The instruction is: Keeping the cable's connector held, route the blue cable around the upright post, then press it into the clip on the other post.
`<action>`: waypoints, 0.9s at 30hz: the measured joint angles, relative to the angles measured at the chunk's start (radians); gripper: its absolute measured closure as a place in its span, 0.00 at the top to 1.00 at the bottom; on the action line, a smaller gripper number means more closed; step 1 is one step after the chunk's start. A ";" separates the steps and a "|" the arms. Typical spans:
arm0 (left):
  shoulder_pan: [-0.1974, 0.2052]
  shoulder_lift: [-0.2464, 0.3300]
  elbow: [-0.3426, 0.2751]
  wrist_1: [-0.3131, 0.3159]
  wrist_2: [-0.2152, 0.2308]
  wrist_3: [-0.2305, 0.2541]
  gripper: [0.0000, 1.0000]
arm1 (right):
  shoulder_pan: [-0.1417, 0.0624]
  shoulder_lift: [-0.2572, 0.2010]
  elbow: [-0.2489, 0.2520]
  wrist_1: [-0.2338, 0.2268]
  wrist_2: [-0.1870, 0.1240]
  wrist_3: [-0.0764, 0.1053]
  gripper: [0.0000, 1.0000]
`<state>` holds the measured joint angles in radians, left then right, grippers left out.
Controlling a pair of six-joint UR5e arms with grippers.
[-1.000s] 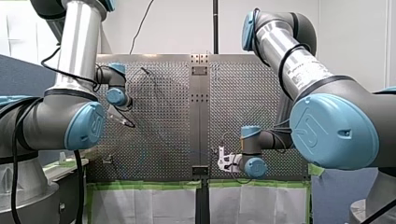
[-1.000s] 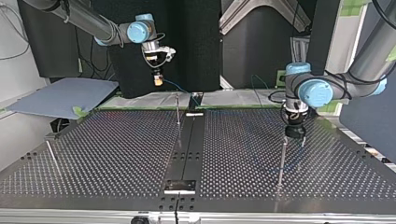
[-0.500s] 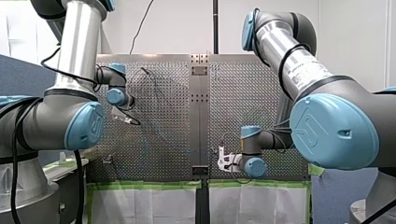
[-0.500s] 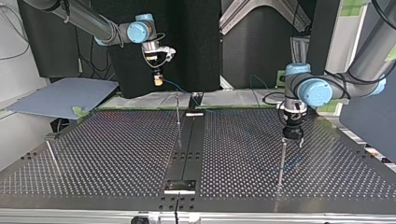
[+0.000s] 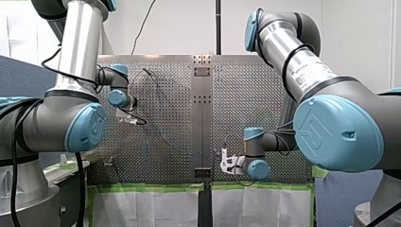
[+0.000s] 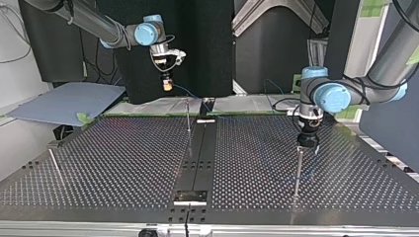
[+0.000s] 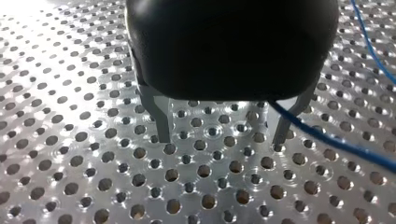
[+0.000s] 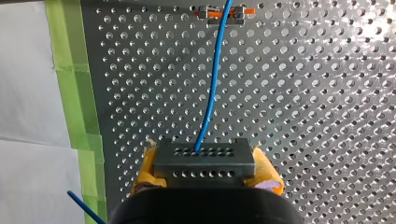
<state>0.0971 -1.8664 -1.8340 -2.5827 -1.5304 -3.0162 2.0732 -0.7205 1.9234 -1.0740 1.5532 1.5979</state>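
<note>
Clamping connector (image 8: 204,158) in right pincer (image 8: 205,170), trailing blue cable (image 8: 212,79) straight ahead; holding left pincer (image 7: 222,138) open, empty, just beside that cable.

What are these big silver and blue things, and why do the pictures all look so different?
They are two robot arms working over a metal table full of holes. Two pictures show the whole table: one from behind the arms, one facing them. The other two come from cameras on the wrists. My right gripper pinches a dark connector with a blue cable coming out. My left gripper is open and holds nothing; the cable runs past one finger. Thin posts stand on the table.
</note>
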 joint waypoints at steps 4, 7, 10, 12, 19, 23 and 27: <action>-0.001 0.004 0.000 0.000 0.005 -0.012 0.99 | 0.000 0.000 0.000 0.000 0.000 0.000 0.00; -0.001 0.012 0.000 -0.001 0.006 -0.014 0.99 | 0.000 0.000 0.000 0.000 0.000 0.000 0.00; -0.003 0.021 0.000 -0.002 0.006 -0.014 0.99 | 0.000 0.000 0.000 0.000 0.001 0.001 0.00; -0.004 0.026 -0.002 -0.003 0.008 -0.011 0.99 | 0.000 0.000 0.000 0.000 0.001 0.000 0.00; -0.008 0.036 -0.034 -0.001 0.019 0.002 0.99 | 0.000 0.000 0.000 0.000 0.000 0.000 0.00; -0.009 0.047 -0.052 -0.001 0.020 0.017 0.99 | 0.000 0.000 0.001 0.000 0.000 0.000 0.00; -0.011 0.068 -0.064 -0.001 0.021 0.023 0.99 | 0.000 0.000 0.000 0.000 0.000 -0.001 0.00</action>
<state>0.0863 -1.7985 -1.8982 -2.5837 -1.5094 -2.9935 2.0732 -0.7204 1.9238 -1.0740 1.5532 1.5973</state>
